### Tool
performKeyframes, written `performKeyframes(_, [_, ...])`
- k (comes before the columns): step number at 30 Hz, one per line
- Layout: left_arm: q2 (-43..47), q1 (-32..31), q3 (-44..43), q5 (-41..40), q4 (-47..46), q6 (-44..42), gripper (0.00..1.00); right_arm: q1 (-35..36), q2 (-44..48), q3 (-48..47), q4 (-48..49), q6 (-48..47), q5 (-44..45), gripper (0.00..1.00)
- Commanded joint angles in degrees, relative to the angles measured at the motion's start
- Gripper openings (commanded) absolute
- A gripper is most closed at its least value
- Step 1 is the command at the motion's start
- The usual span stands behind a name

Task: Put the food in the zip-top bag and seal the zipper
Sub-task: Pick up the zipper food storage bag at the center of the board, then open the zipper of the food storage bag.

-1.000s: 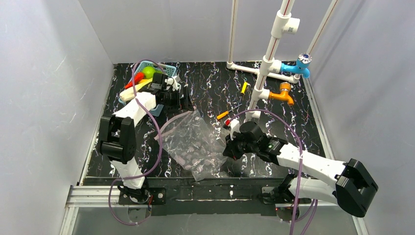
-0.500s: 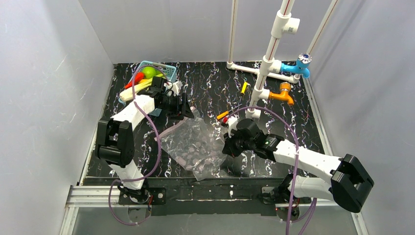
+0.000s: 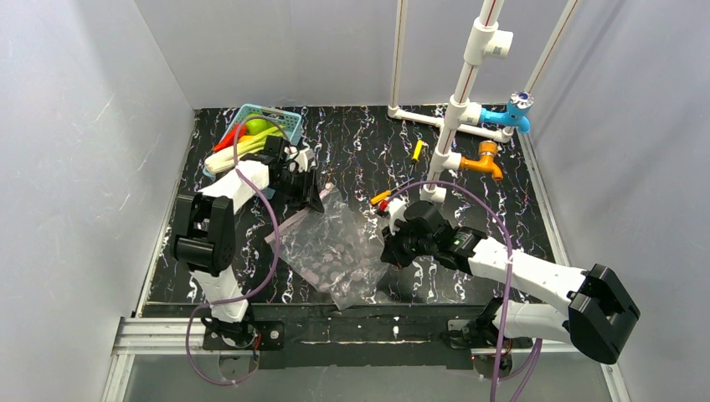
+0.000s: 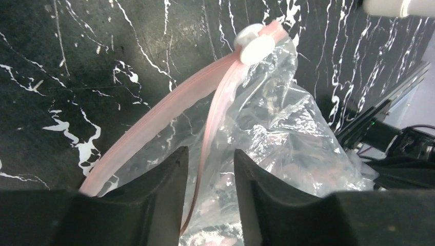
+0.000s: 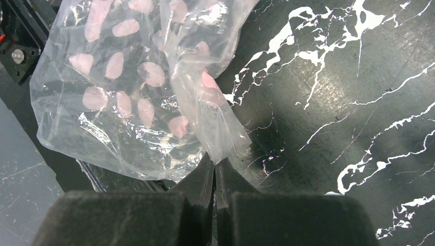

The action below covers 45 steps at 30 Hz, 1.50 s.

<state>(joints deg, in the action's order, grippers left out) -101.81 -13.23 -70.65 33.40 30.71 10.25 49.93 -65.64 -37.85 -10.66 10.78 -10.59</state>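
- The left claw (image 4: 209, 154) was spread, its two dark fingers apart, and the pink zipper (image 4: 169, 102) ran through the gap between them; I cannot tell whether either finger touched it.
- A white slider (image 4: 255, 43) sat at the far end of that zipper, where the two pink strips met.
- The right claw (image 5: 214, 165) was pressed together, pinching a crumpled corner of the bag (image 5: 118, 102).
- The bag was clear and crinkled, printed with pink ovals (image 5: 115, 64), and lay flat between the two arms.
- The food was not in the bag: a green fruit (image 3: 256, 126), a leek (image 3: 226, 155) and a red toy vegetable (image 3: 224, 139) lay in or over a light blue basket (image 3: 290, 121) at the far left, just behind the left arm.
- The surface (image 3: 360, 142) was black with white marble veins.
- A white pipe frame (image 3: 465, 92) stood at the far right, carrying a blue tap (image 3: 512, 113) and an orange tap (image 3: 486, 159).
- Plain pale grey walls (image 3: 75, 126) enclosed three sides, and a metal rail (image 3: 167, 331) ran along the near edge.
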Motion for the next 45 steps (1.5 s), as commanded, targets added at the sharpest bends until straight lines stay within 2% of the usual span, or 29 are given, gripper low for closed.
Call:
performKeyframes(1, [5.28,-0.04,-0.04,1.56,0.63,-1.78,0.21,-0.19,-1.37,-3.88,-0.18,-0.04,4.37,0.01])
performKeyframes(2, [6.7,-0.04,0.15,0.19,0.58,-1.94,0.1,-0.21,-2.13,-4.68,-0.8,0.67,6.85,0.01])
performKeyframes(3, [7.93,-0.04,0.15,-0.81,0.65,-1.97,0.03,-0.24,-3.15,-5.69,-1.51,1.16,8.97,0.02])
performKeyframes(4, [9.16,-0.02,-0.02,-1.17,0.79,-1.86,0.0,-0.26,-3.65,-6.65,-2.37,1.47,10.35,0.06])
performKeyframes(7, [15.06,0.01,0.48,-2.25,1.26,-0.84,0.0,-0.19,-6.58,-10.73,-5.72,2.41,16.71,0.31])
performKeyframes(9, [19.76,0.0,1.67,-6.14,2.51,2.47,0.0,-0.18,-8.68,-15.42,-10.6,2.86,20.31,0.48])
performKeyframes(12, [27.43,0.23,2.3,-13.05,6.75,13.99,0.0,0.33,-10.74,-22.21,-17.49,4.62,24.96,0.63])
performKeyframes(16, [39.44,0.2,3.19,-20.67,10.6,29.51,0.0,2.75,-9.31,-26.3,-21.0,9.11,32.82,0.68])
performKeyframes(18, [45.61,-0.15,5.68,-22.57,9.56,39.01,0.0,4.36,-8.21,-28.35,-22.22,11.18,37.46,0.7])
performKeyframes(19, [48.53,-0.3,7.3,-23.5,8.96,42.99,0.0,5.38,-7.86,-29.8,-23.09,11.99,39.89,0.75])
performKeyframes(21, [53.31,-0.45,11.02,-25.04,7.4,48.91,0.0,7.8,-7.38,-33.05,-24.77,12.38,45.23,0.95])
performKeyframes(22, [55.12,-0.48,12.4,-26.28,7.02,51.23,0.0,9.05,-7.32,-34.37,-25.24,12.01,47.85,0.98])
performKeyframes(25, [57.95,-0.54,14.94,-29.21,7.35,56.65,0.0,11.96,-7.27,-38.22,-25.48,10.45,48.51,0.98])
performKeyframes(27, [57.91,-0.5,15.99,-28.24,6.6,59.51,0.0,14.73,-7.3,-39.77,-23.1,9.59,44.87,0.98])
performKeyframes(29, [57.26,-0.48,18.19,-24.6,2.39,61.9,0.0,19.62,-7.5,-39.76,-16.65,8.11,42.37,0.98])
performKeyframes(32, [57.06,-1.05,22.41,-20.69,-3.9,64.68,0.0,24.74,-7.47,-37.79,-8.36,8.82,39.98,0.98])
performKeyframes(35, [58.82,-3.16,25.61,-21.48,-7.64,66.95,0.0,27.07,-6.39,-33.18,-0.43,10.52,36.86,0.98])
performKeyframes(38, [60.97,-4.57,28.58,-21.99,-10.92,68.99,0.0,29.01,-6.48,-28.44,5.79,8.26,37.43,0.97])
performKeyframes(41, [61.33,-4.78,30.78,-19.4,-11.8,71.23,0.0,29.22,-8.54,-28.48,6.0,2.96,34.68,0.97])
performKeyframes(45, [62.0,-4.75,35.02,-13.22,-14.82,76.81,0.0,29.26,-11.27,-29.9,4.21,0.1,35.66,0.98])
